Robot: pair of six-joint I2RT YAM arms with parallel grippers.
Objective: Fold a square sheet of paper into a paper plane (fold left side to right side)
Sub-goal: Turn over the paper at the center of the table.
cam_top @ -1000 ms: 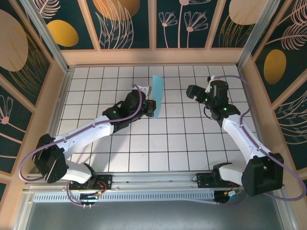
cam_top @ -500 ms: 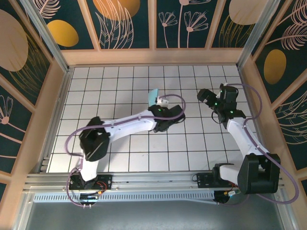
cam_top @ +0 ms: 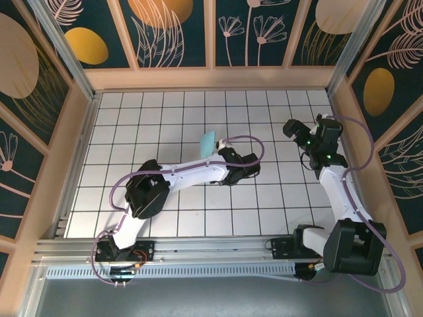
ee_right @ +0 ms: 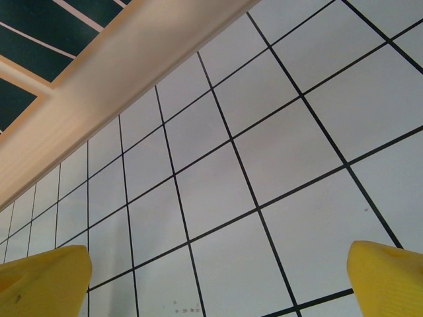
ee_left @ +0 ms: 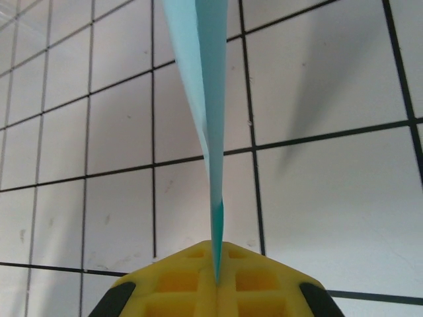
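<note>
The square sheet of paper (cam_top: 208, 141), thin, plain and light cyan-blue, is pinched in your left tool (cam_top: 217, 152), whose yellow pads are closed on its near end. In the left wrist view you see the sheet (ee_left: 198, 79) edge-on: it leaves the closed left tool (ee_left: 217, 277) as a narrow sliver and widens as it runs away from the tool, two layers lying close together with a slight twist just above the pads. It stands up off the white, black-lined grid tabletop (ee_left: 330, 198) and throws a soft shadow on the tiles to either side.

From above, the sheet shows as a small cyan patch sticking out just beyond the left tool's tip, on the far side of it, over the middle of the tabletop (cam_top: 165, 119).

Your right tool (cam_top: 293, 128) sits well apart from the sheet, off to its right. Its jaws stand wide and hold nothing: in its own wrist view the tool (ee_right: 211, 284) has one yellow fingertip (ee_right: 46, 281) in each lower corner, with bare tabletop (ee_right: 218, 191) between them.
</note>
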